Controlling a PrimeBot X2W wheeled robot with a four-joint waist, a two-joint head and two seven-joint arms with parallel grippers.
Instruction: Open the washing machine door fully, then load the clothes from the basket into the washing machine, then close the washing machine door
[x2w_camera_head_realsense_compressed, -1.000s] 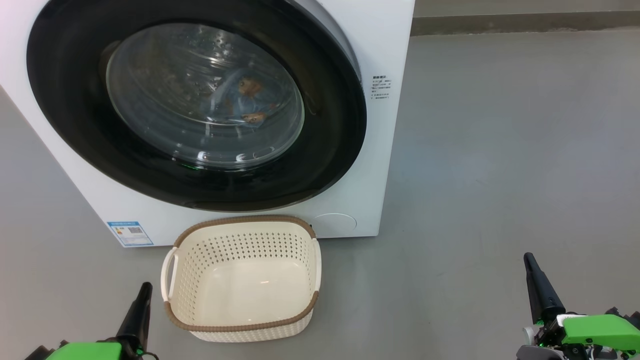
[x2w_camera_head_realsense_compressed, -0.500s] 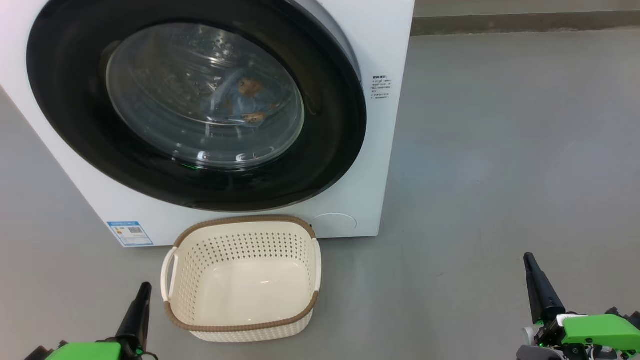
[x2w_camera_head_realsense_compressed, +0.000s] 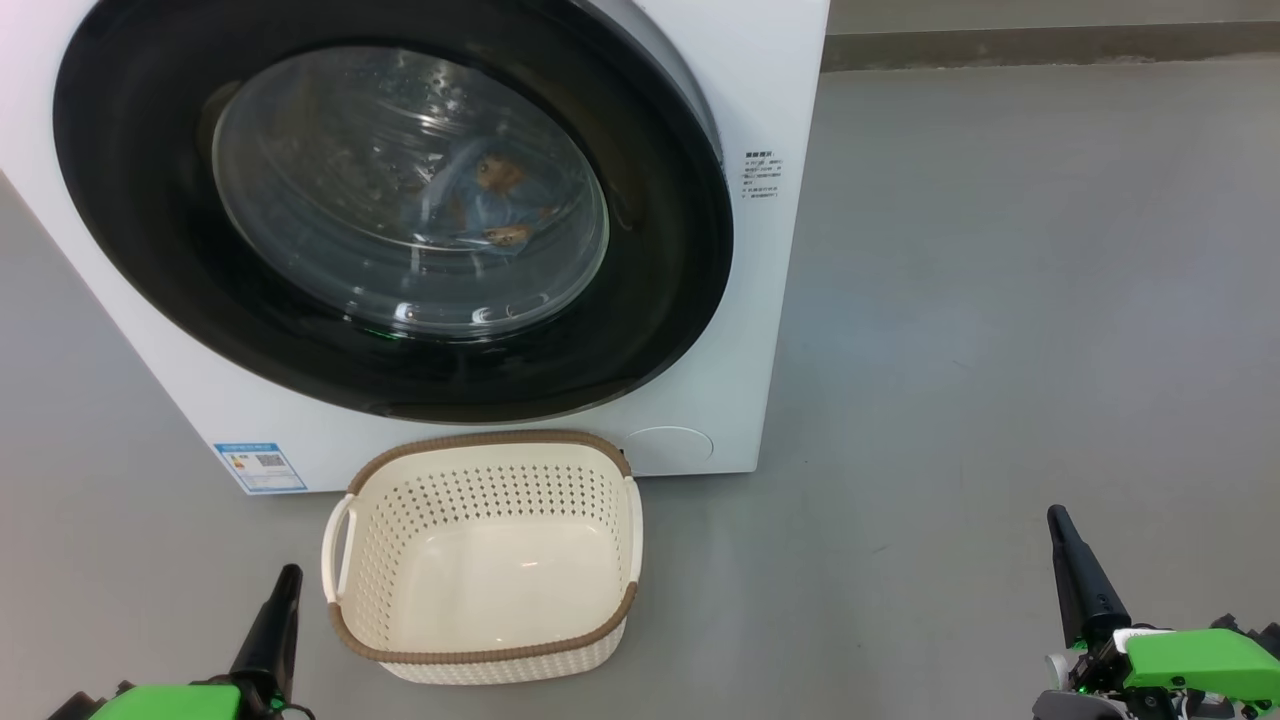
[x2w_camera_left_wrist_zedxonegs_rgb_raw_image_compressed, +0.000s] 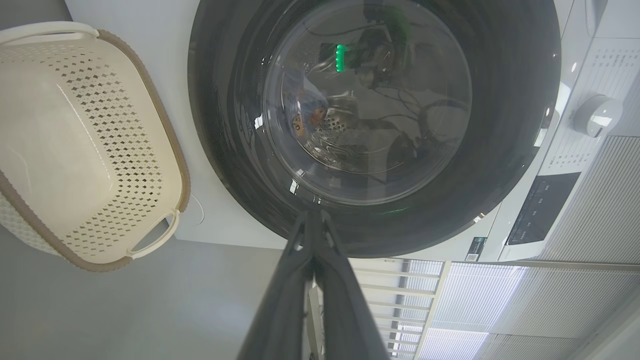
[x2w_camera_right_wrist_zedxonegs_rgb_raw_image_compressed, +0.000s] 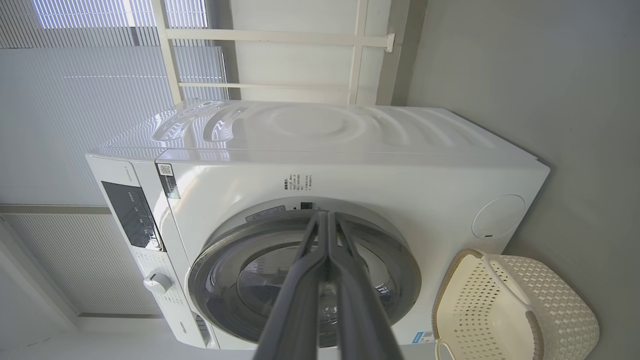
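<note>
The white washing machine (x2w_camera_head_realsense_compressed: 770, 100) stands ahead with its round black-rimmed door (x2w_camera_head_realsense_compressed: 130, 230) slightly ajar. Through the glass I see light-blue clothes (x2w_camera_head_realsense_compressed: 490, 200) with orange cartoon faces lying in the drum. The cream basket (x2w_camera_head_realsense_compressed: 480, 560) with a brown rim sits on the floor before the machine, nothing in it. My left gripper (x2w_camera_head_realsense_compressed: 285, 585) rests low at the basket's left, shut, holding nothing. My right gripper (x2w_camera_head_realsense_compressed: 1058, 525) stays low at the far right, shut, also holding nothing. The door (x2w_camera_left_wrist_zedxonegs_rgb_raw_image_compressed: 500, 150) and the basket (x2w_camera_left_wrist_zedxonegs_rgb_raw_image_compressed: 80, 150) appear in the left wrist view, the machine (x2w_camera_right_wrist_zedxonegs_rgb_raw_image_compressed: 350, 150) in the right wrist view.
Grey floor (x2w_camera_head_realsense_compressed: 1000, 300) spreads to the right of the machine. A blue energy label (x2w_camera_head_realsense_compressed: 258, 466) sits at the machine's lower left corner. A control panel (x2w_camera_right_wrist_zedxonegs_rgb_raw_image_compressed: 131, 215) and a dial (x2w_camera_right_wrist_zedxonegs_rgb_raw_image_compressed: 157, 283) top the machine's front. White blinds (x2w_camera_right_wrist_zedxonegs_rgb_raw_image_compressed: 75, 100) hang behind.
</note>
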